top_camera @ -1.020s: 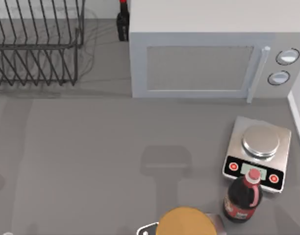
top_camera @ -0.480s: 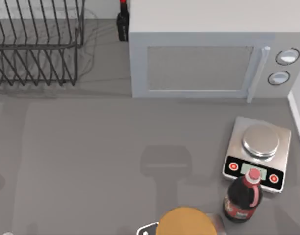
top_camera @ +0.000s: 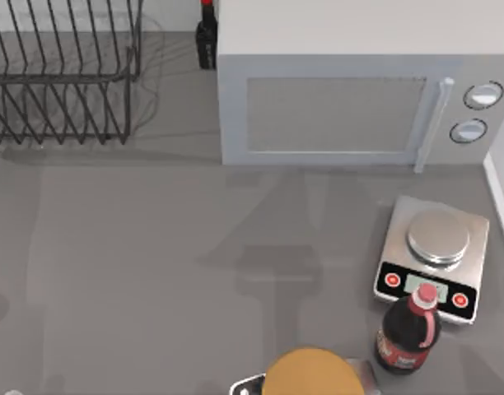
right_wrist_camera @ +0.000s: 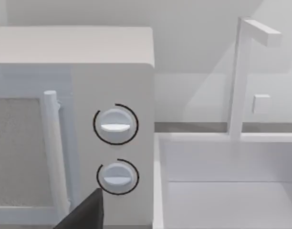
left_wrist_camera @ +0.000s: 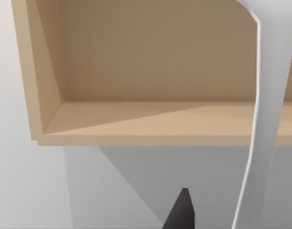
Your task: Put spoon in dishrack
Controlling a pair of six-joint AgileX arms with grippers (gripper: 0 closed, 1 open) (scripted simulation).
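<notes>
The dishrack, dark wire with upright tines, stands at the table's back left. A long white piece that I take for the spoon hangs in the air in the left wrist view, in front of a wooden wall shelf. It runs down past a dark fingertip of my left gripper, which holds it. In the right wrist view a dark fingertip of my right gripper points at the microwave's knobs.
A white microwave fills the back middle, with a dark bottle beside it. A silver scale and a soda bottle stand at the front right. An orange round object lies at the front edge. A white sink with a faucet lies right of the microwave.
A broad shadow has spread over the table in front of the microwave. The objects on the table have not moved.
</notes>
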